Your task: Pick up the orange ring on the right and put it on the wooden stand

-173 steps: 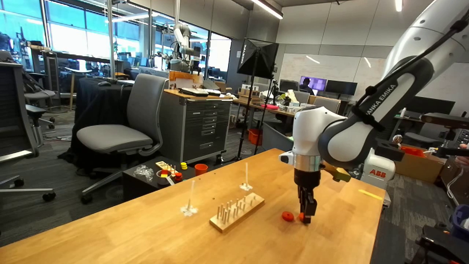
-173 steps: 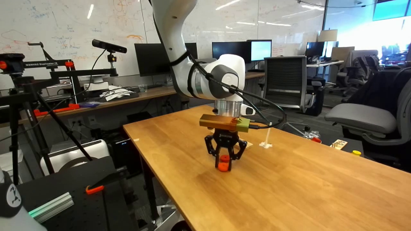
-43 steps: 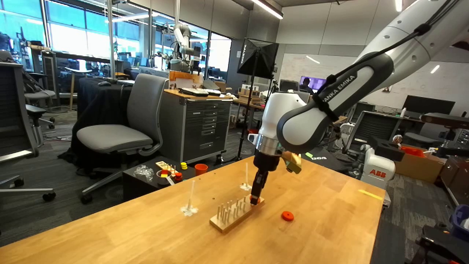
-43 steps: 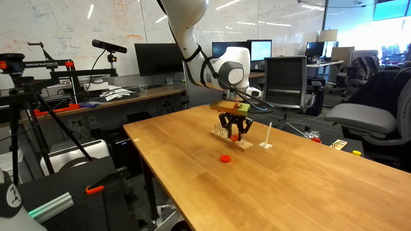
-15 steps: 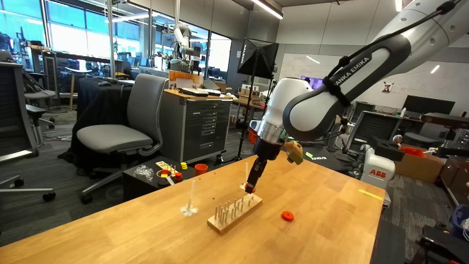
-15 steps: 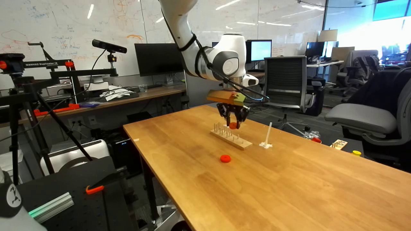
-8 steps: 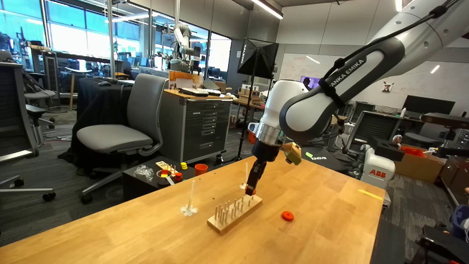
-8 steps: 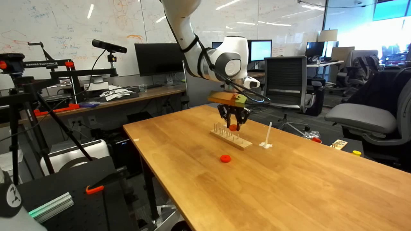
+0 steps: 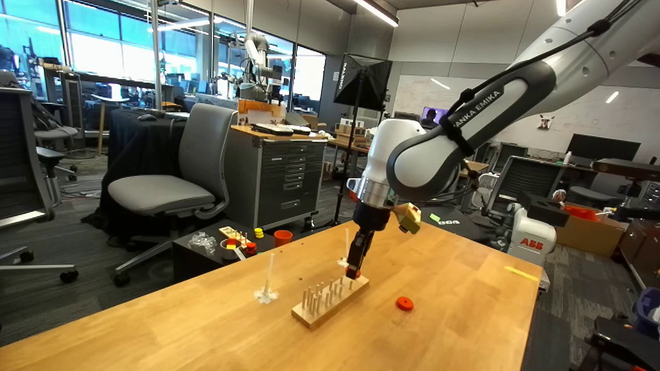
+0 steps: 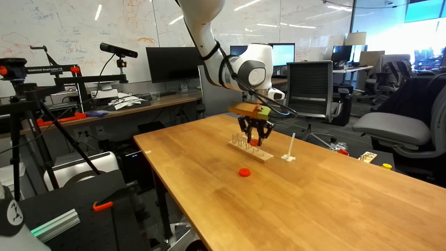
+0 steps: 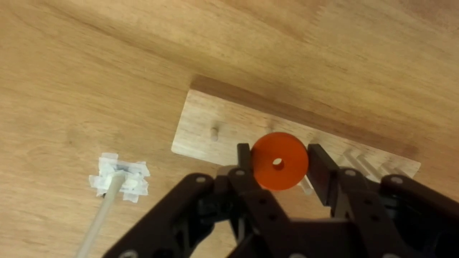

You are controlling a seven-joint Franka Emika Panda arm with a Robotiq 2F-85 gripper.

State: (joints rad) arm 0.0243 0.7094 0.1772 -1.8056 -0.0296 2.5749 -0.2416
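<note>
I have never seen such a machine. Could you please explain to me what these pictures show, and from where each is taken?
The machine is a robot arm, ending in a black gripper with two fingers. The two wide views come from cameras that stand outside the robot and look at the scene from different places. The close view comes from a camera on the wrist, looking down past the fingers.

On the wooden table are a wooden stand, which is a pale slab with upright pegs, a flat loose orange ring, and two thin pale rods, taped at the foot.

The gripper is closed on a similar orange ring, seemingly above the stand; whether it touches a peg, I cannot tell.
</note>
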